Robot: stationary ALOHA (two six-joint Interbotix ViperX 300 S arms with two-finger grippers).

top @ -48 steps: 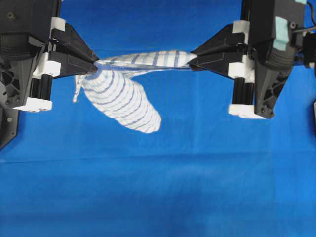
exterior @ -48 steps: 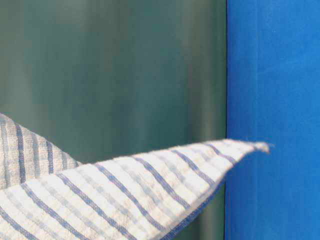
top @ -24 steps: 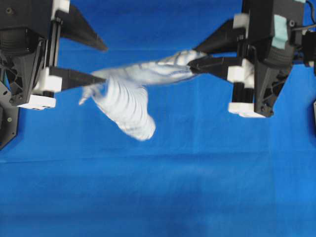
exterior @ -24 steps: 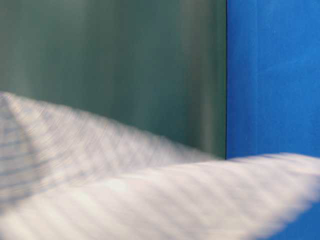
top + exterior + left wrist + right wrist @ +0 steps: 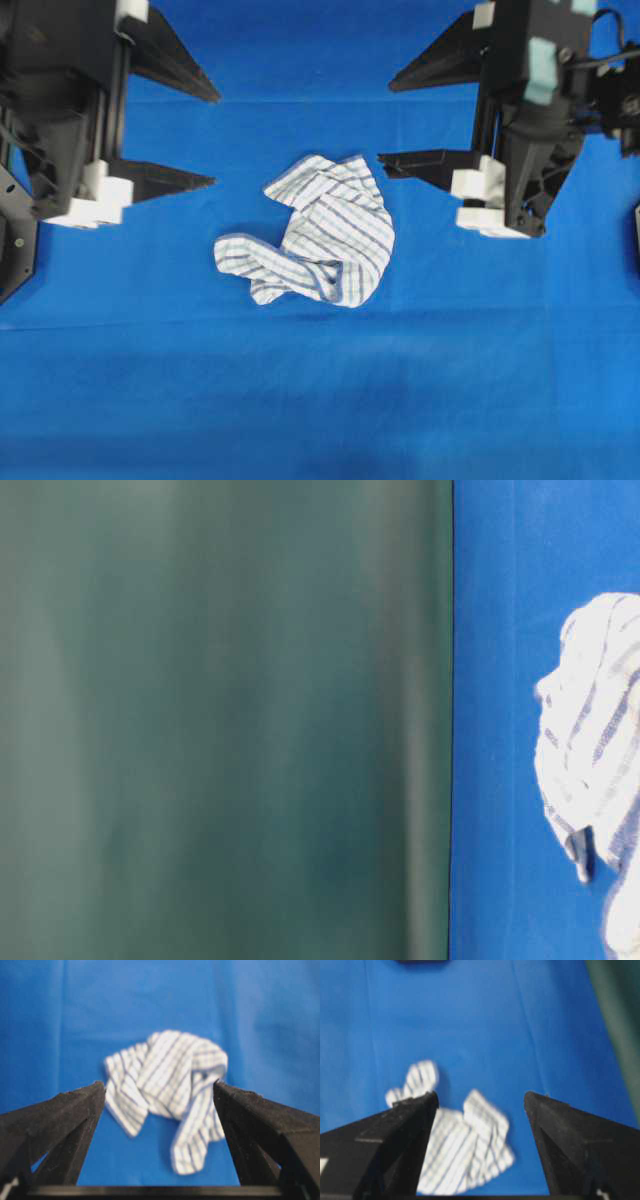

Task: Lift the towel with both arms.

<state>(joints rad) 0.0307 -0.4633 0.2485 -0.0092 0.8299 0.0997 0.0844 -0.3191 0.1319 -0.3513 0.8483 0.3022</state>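
Note:
The towel, white with thin blue and grey stripes, lies crumpled on the blue cover between the two arms. It touches neither gripper. My left gripper hangs to its left, jaws spread wide and empty. My right gripper hangs to the towel's upper right, also open and empty. In the left wrist view the towel lies below and beyond the open gripper. In the right wrist view the towel lies blurred below the open gripper. The table-level view catches one end of the towel at its right edge.
The blue table cover fills the overhead view. A dark green backdrop borders it in the table-level view and at the right wrist view's right edge. A black part of the arm's frame sits at the left edge.
Both grippers opened and let go of the towel. It was stretched taut between them in the air and has dropped onto the cover in a crumpled heap.

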